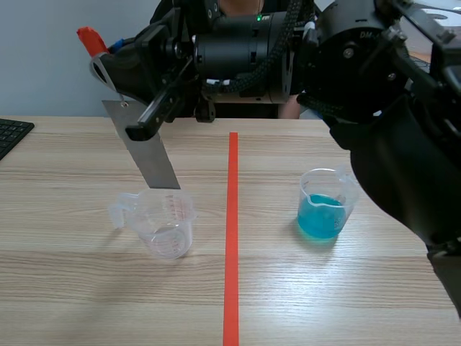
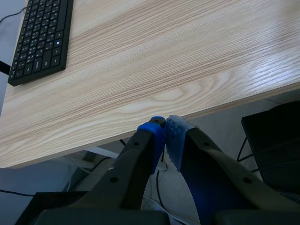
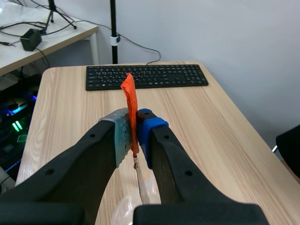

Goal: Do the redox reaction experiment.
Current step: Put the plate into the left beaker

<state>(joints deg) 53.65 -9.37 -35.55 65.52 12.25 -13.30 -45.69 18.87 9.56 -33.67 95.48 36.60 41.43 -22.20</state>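
Right gripper (image 3: 136, 125) clamps the metal strip (image 1: 151, 155) above the empty beaker (image 1: 167, 227); left gripper (image 2: 166, 137) sits closed on nothing. The slanted strip may catch the rim and tip it.

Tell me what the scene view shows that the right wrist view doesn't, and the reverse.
Only the scene view: the beaker of blue liquid, the red tape line and the metal strip's full length above the empty beaker. Only the right wrist view: a black pole and a side desk beyond the table. Both: the right gripper shut on the strip's orange-red tab, and the keyboard.
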